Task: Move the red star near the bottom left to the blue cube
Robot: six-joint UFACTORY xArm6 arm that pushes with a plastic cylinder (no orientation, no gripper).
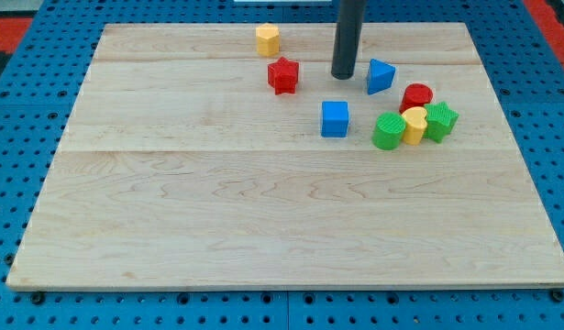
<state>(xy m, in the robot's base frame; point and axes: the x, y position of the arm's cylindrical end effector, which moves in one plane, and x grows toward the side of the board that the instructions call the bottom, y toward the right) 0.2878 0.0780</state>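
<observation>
Blue perforated panelling is seen all around a pale wooden tabletop, which fills most of the frame; a strip of red shows at the upper left corner and another at the upper right. All the blocks are gathered in the upper half of the tabletop, while the lower half is left to bare wood.

A dark rod is seen coming down from the top edge, right of centre, and my tip is planted on the wood. No hand is fitted to the arm, so nothing can be reported as apart, together or clamped.

The red star is found just left of my tip, near it but with a gap of wood between them. The blue cube is placed below my tip and to the lower right of the red star, apart from both. A yellow block, roughly hexagonal, is set at the upper left of the red star, close to the top edge. A blue block of wedge-like shape is seen just right of my tip, not touching it.

Further right, four blocks are huddled together: a red cylinder at the top, a green block at the lower left, a yellow block with a rounded top pressed between, and a green star at the right end
</observation>
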